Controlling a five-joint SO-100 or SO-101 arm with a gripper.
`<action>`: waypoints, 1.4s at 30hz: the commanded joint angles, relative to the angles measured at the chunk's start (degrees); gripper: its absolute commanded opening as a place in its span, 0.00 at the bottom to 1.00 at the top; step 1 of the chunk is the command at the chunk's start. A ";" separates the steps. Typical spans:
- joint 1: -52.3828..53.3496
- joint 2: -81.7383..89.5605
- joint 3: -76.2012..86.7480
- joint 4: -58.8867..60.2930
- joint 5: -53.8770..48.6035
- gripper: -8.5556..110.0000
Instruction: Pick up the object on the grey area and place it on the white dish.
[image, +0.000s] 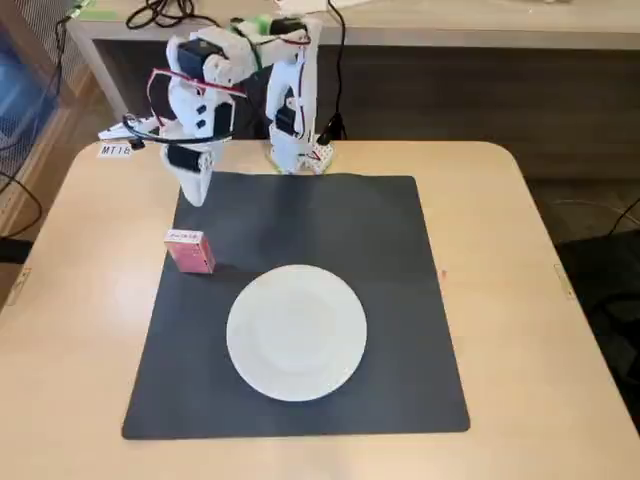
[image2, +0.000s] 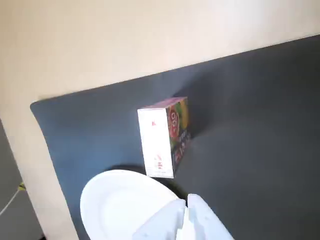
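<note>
I see pink box (image: 190, 251) upright at grey mat's (image: 390, 260) left edge in fixed view, just up-left of white plate (image: 297, 332). My gripper (image: 195, 190) hangs above it, fingers together, empty.

Beige table (image: 500, 250), label tag (image: 115, 150), cables (image: 165, 12)

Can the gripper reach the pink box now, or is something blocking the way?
Probably yes. In the fixed view the gripper hangs just above and behind the pink box, with only bare grey mat between them. The white plate lies clear to the side.
</note>
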 joint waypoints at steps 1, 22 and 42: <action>0.26 -1.32 -5.10 0.79 -1.23 0.16; 3.08 -21.01 -22.24 13.62 -2.20 0.43; 2.81 -40.52 -33.57 13.10 -2.46 0.23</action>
